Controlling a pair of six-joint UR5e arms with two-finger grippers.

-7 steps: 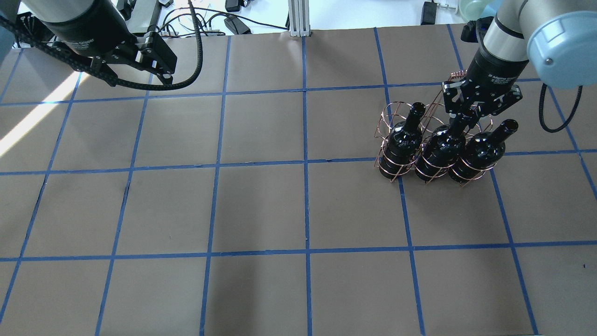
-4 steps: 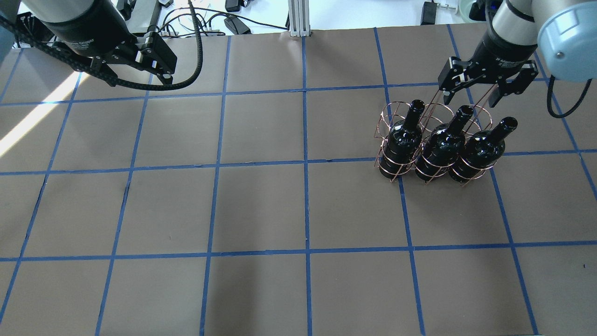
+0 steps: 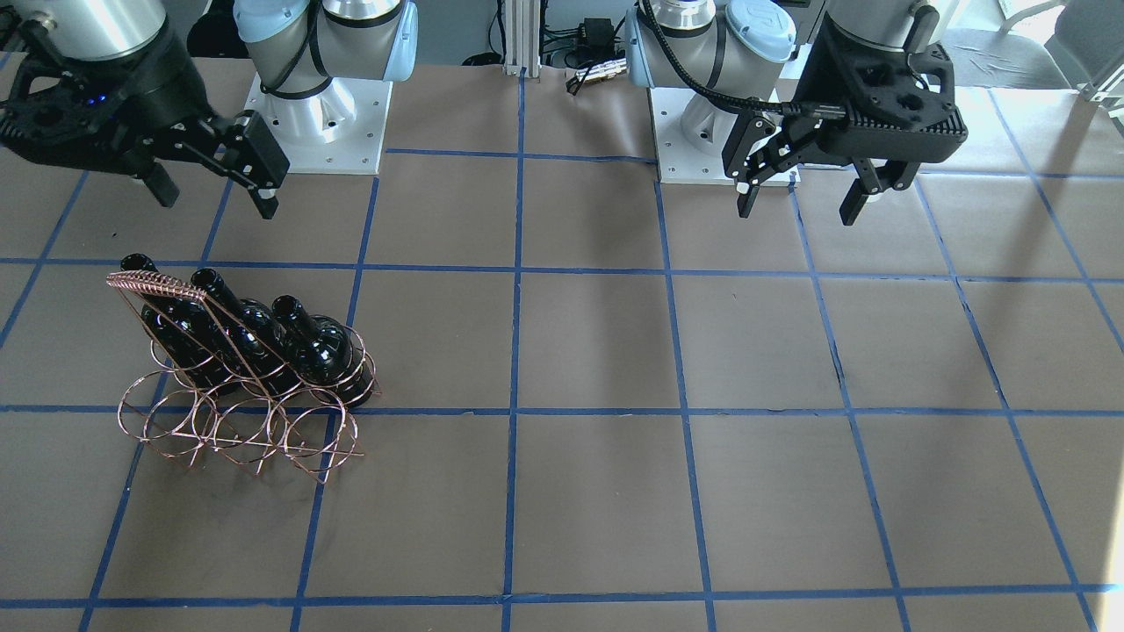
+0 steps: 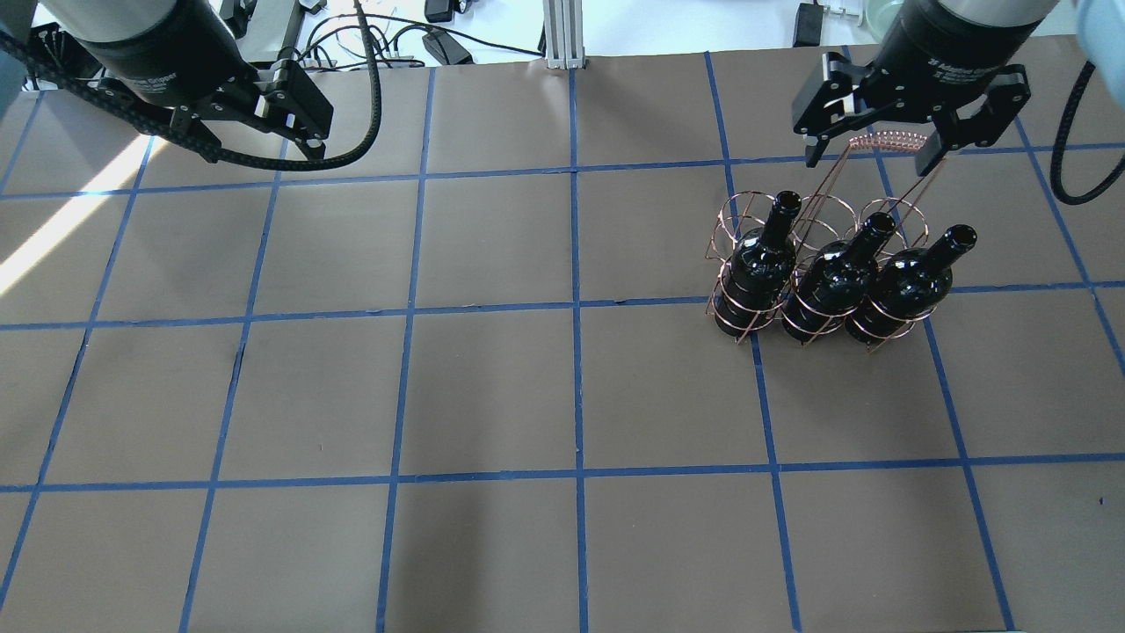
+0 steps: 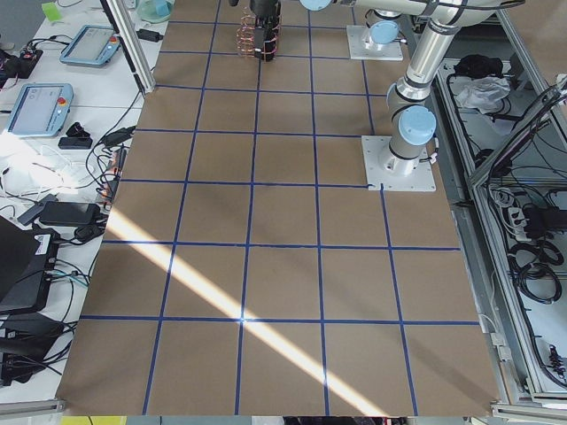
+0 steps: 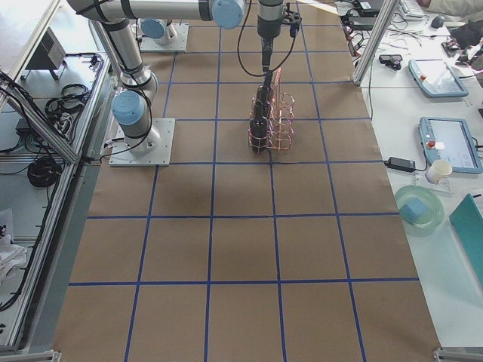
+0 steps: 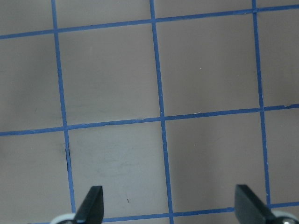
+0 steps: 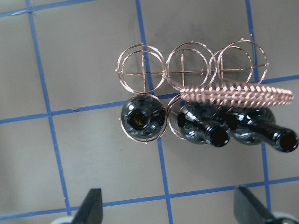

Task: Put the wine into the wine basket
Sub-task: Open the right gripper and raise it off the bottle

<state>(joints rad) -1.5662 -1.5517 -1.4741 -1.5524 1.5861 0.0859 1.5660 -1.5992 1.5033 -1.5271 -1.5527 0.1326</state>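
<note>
Three glossy black wine bottles stand tilted in the near row of the copper wire wine basket (image 4: 743, 321): left (image 4: 761, 259), middle (image 4: 833, 274), right (image 4: 905, 280). In the right wrist view the bottles (image 8: 142, 119), (image 8: 205, 129), (image 8: 266, 134) sit below the coil-wrapped handle (image 8: 236, 93), and the far row of rings (image 8: 187, 67) is empty. My right gripper (image 4: 870, 163) is open and empty, high above the handle, touching nothing; it also shows in the front-facing view (image 3: 215, 197). My left gripper (image 4: 259, 132) is open and empty over bare table at the far left, as the left wrist view (image 7: 170, 207) shows.
Brown table paper with a blue tape grid (image 4: 576, 308). Cables and boxes lie past the far edge (image 4: 439, 40). The robot bases (image 3: 316, 132) stand on the robot's side of the table. Tablets and a cup sit on the side bench (image 6: 445, 143).
My right gripper has let go of the middle bottle's neck, opened, and risen up and away toward the far edge. The bottles, basket and left arm have not moved.
</note>
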